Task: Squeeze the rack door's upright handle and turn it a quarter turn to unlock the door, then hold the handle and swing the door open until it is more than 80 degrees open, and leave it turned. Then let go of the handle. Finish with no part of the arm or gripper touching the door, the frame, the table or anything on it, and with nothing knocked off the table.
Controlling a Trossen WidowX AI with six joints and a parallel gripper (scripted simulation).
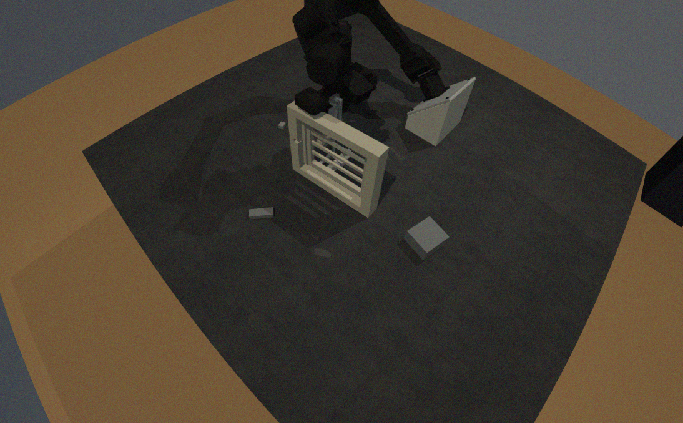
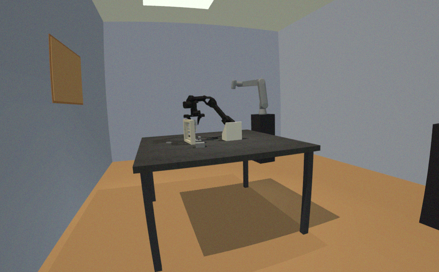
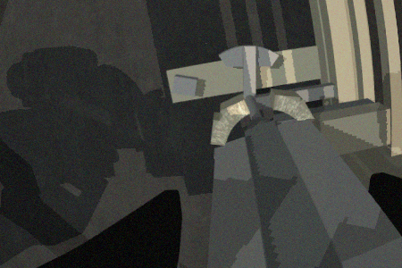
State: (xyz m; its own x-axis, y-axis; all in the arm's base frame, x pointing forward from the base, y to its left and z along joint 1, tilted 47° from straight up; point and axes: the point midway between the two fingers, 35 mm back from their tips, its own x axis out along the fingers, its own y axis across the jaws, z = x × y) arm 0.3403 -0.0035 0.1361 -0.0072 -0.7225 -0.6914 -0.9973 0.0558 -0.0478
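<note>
The cream rack frame (image 1: 377, 181) (image 2: 190, 137) stands upright on the dark table (image 1: 386, 325) (image 2: 167, 158). Its pale bars show through the opening in the top view and at the upper right in the wrist view. The grey upright handle (image 1: 338, 109) (image 3: 272, 207) stands on the arm's side of the frame. My gripper (image 1: 335, 97) (image 2: 193, 120) (image 3: 279, 196) is open, pointing down around the handle's top, one black finger on each side with gaps in the wrist view. The frame and arm hide much of the door, so I cannot tell its exact angle.
A large white wedge-shaped block (image 1: 428, 123) (image 2: 233, 130) stands near the arm's base. A grey block (image 1: 429, 233) (image 2: 199, 145) lies beyond the frame. A flat grey block (image 1: 261, 213), a small pale cube (image 1: 281, 125) and a pale disc (image 1: 322, 252) are also around it.
</note>
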